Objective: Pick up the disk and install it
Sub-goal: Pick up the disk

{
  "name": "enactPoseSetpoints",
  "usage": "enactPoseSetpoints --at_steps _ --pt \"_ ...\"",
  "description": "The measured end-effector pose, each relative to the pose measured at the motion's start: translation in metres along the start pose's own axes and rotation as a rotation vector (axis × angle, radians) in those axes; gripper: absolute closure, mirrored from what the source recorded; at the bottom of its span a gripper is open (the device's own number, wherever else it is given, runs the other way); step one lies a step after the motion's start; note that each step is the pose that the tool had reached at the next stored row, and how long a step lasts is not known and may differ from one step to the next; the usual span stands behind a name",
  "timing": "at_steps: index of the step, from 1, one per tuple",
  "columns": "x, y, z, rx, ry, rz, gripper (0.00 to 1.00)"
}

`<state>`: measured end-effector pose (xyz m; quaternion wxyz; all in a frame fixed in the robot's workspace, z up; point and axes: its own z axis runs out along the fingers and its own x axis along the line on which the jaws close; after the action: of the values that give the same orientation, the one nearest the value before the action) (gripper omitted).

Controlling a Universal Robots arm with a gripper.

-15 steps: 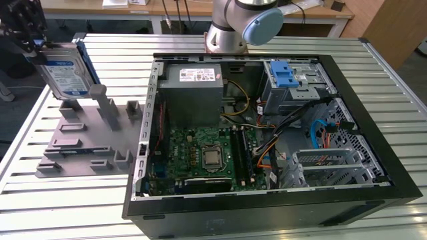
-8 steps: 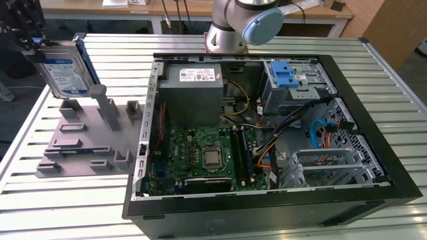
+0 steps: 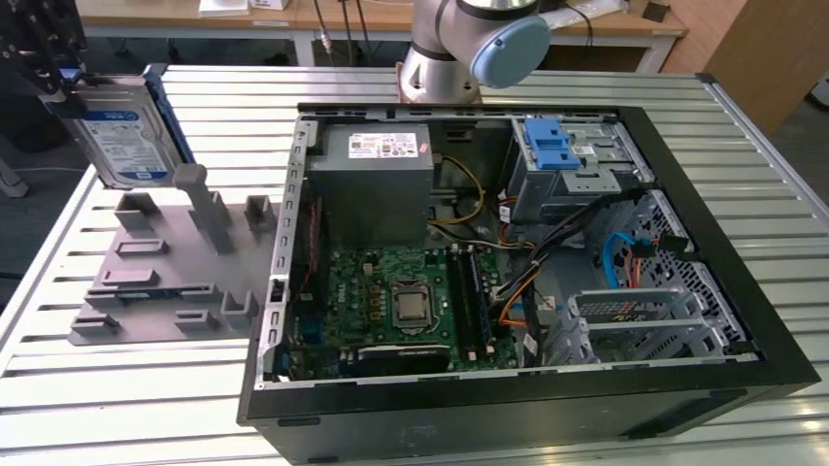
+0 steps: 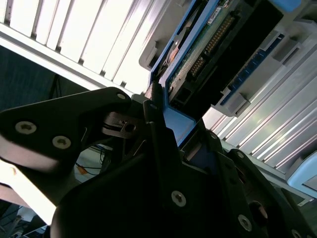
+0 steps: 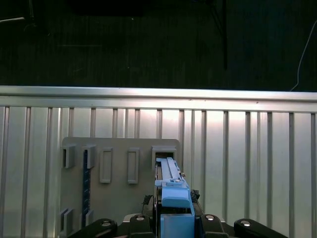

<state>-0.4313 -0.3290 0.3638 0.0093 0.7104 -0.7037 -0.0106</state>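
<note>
The disk (image 3: 123, 146), silver with a blue-and-white label and a blue carrier bracket, hangs upright at the exterior view's far left, above the back of a grey holding fixture (image 3: 155, 282). My gripper (image 3: 62, 83) is shut on its upper edge. In the first wrist view, the disk's blue bracket edge (image 5: 173, 191) runs out from between my gripper (image 5: 176, 223) over the fixture's slots (image 5: 119, 198). The second wrist view shows the disk's green circuit-board side (image 4: 208, 44), with a black finger (image 4: 158, 134) pressed against the blue bracket.
An open computer case (image 3: 700, 175) lies on the slatted metal table (image 3: 116, 408). It holds a grey power supply (image 3: 376, 184), a silver drive cage with a blue latch (image 3: 564, 155), a motherboard (image 3: 402, 301) and cables. The arm's base (image 3: 447, 68) stands behind the case.
</note>
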Motion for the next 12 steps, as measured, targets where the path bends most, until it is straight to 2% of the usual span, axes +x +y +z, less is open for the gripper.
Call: enactPoseSetpoints --at_steps 12 --pt "0.0000 0.0002 -0.0066 0.0000 0.0000 0.000 0.64"
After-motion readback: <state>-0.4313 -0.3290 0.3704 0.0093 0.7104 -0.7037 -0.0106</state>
